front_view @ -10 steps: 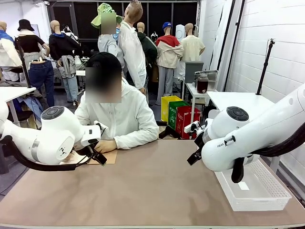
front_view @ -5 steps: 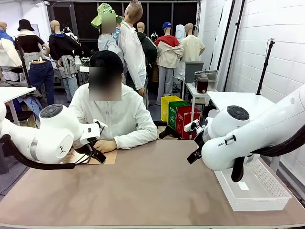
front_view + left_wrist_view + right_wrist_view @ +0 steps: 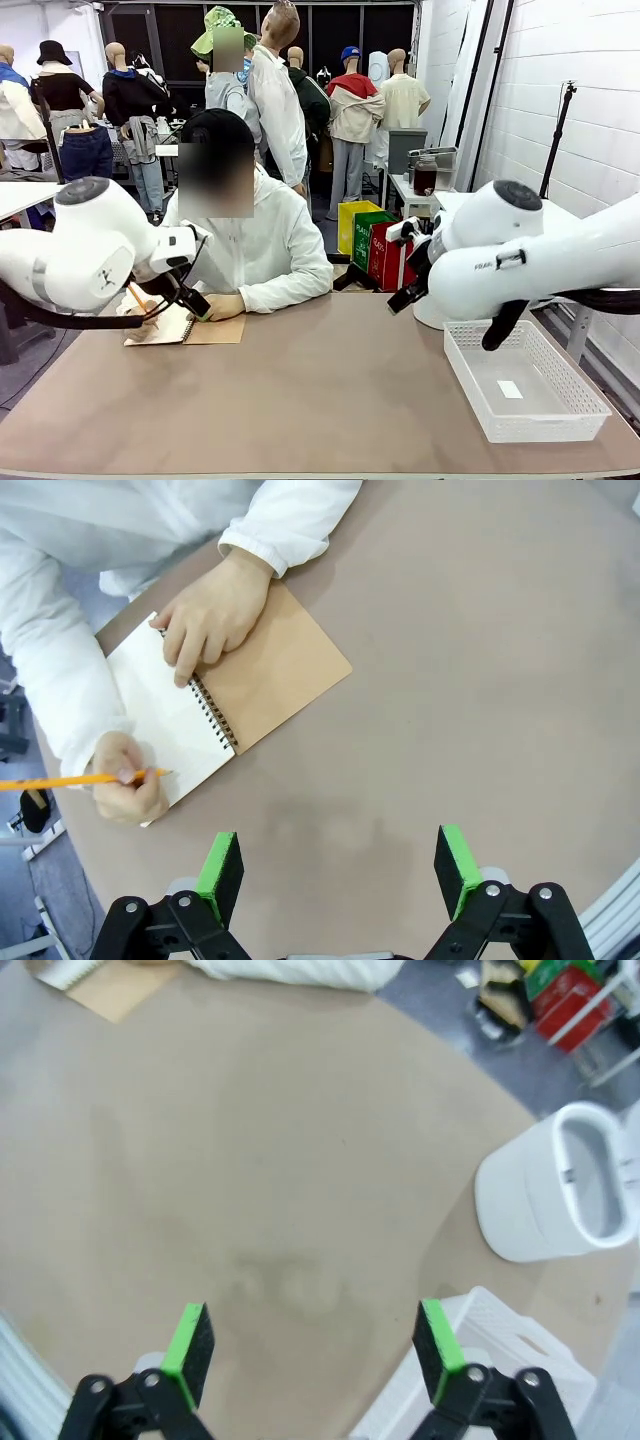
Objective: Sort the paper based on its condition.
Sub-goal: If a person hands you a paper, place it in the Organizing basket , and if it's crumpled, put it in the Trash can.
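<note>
Paper (image 3: 170, 715) lying as the open page of a spiral notebook (image 3: 275, 670), partly hidden under the person's hands, left gripper (image 3: 340, 865) hovering jaws wide, page lying well beyond its pads, outside the gap, right gripper (image 3: 312, 1345) gaping over bare table (image 3: 280, 1160), basket (image 3: 480, 1355) being cut off at frame edge.

Cut off, covered
The pencil (image 3: 60, 779) in the person's hand (image 3: 128, 790) ran off the left edge; the left arm (image 3: 80, 262) hid part of the notebook (image 3: 215, 332).
</note>
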Robot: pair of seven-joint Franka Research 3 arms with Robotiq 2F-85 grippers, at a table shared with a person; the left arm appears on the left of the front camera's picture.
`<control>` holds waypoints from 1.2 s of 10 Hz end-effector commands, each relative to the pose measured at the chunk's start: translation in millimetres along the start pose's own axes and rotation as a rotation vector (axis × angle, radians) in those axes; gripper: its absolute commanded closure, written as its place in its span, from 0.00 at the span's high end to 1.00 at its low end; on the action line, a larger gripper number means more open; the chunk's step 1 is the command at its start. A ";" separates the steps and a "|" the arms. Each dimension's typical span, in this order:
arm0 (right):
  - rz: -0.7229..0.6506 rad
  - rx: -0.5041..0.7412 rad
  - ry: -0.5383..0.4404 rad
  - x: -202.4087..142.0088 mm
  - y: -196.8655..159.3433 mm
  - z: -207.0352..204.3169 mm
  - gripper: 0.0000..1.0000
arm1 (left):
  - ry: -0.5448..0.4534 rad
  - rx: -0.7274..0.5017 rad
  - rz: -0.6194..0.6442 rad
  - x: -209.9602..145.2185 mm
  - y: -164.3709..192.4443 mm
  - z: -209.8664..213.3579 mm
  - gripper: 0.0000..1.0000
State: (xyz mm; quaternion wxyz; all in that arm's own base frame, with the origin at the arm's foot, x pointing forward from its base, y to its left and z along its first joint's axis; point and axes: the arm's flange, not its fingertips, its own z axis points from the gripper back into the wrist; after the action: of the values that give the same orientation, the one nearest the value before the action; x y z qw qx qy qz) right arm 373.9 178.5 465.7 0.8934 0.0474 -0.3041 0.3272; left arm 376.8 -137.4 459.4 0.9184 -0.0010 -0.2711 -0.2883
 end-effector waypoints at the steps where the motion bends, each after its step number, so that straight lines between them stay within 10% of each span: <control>1: 0.047 0.057 -0.010 10.1 -9.4 37.2 1.00 | -0.002 -0.007 0.010 10.1 -2.2 40.0 1.00; 12: 0.122 -0.005 -0.119 39.3 -0.9 113.0 1.00 | -0.111 -0.037 0.017 9.0 3.9 134.1 1.00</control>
State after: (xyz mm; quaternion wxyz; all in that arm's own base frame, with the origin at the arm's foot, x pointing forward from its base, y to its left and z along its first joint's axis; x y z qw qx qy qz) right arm 336.9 167.3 583.0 0.8565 0.0510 -0.3581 0.3682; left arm 323.2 -120.5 578.9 0.9071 -0.0305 -0.3184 -0.2736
